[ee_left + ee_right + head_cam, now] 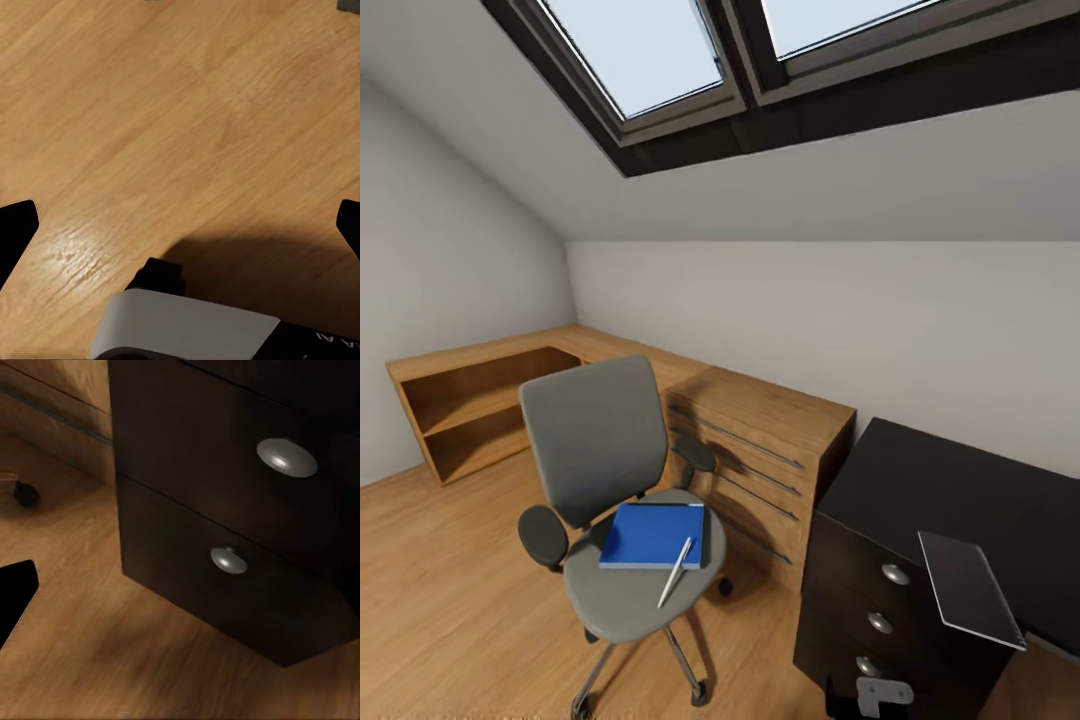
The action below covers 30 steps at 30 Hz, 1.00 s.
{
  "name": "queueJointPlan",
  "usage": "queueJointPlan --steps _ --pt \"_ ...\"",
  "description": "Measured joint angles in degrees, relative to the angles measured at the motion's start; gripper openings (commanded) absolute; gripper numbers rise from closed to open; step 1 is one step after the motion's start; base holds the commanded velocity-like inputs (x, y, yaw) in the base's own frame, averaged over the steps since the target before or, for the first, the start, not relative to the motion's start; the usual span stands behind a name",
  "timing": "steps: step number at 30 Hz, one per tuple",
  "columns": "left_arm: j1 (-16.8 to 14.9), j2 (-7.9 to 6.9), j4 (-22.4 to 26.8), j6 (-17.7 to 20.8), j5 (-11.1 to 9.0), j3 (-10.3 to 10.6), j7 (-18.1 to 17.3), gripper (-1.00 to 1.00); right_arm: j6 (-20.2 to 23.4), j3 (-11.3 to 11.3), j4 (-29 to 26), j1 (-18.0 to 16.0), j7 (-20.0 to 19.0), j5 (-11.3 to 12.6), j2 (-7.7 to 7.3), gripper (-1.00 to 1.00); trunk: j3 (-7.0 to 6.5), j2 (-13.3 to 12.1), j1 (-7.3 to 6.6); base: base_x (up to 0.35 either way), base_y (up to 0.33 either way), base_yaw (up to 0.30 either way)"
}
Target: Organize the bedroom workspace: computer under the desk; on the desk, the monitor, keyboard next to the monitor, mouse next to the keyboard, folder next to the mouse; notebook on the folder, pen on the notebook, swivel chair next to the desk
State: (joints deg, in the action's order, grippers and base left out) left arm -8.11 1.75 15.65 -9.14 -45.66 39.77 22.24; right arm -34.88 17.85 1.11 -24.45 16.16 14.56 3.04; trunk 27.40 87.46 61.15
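Wooden floor bears swivel chair (622, 590) holding folder (652, 535), pen (675, 572).

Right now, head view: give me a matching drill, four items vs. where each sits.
Items:
1. blue notebook
2. pen
3. dark flat folder
4. swivel chair

Places:
A. on the black desk, overhanging its front edge
B. on the wood floor beside the wooden drawer unit
C. flat on the chair seat
D. lying across the notebook's corner and the seat

Pairs: 1-C, 2-D, 3-A, 4-B
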Motion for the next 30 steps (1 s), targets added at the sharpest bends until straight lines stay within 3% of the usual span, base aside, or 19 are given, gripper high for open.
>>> queueJointPlan --steps 30 --pt "0.0 -0.05 0.0 0.0 0.0 -0.2 0.0 1.0 -0.2 -0.1 0.0 0.1 0.2 0.0 -0.06 1.0 1.96 0.0 0.0 0.0 0.0 0.205"
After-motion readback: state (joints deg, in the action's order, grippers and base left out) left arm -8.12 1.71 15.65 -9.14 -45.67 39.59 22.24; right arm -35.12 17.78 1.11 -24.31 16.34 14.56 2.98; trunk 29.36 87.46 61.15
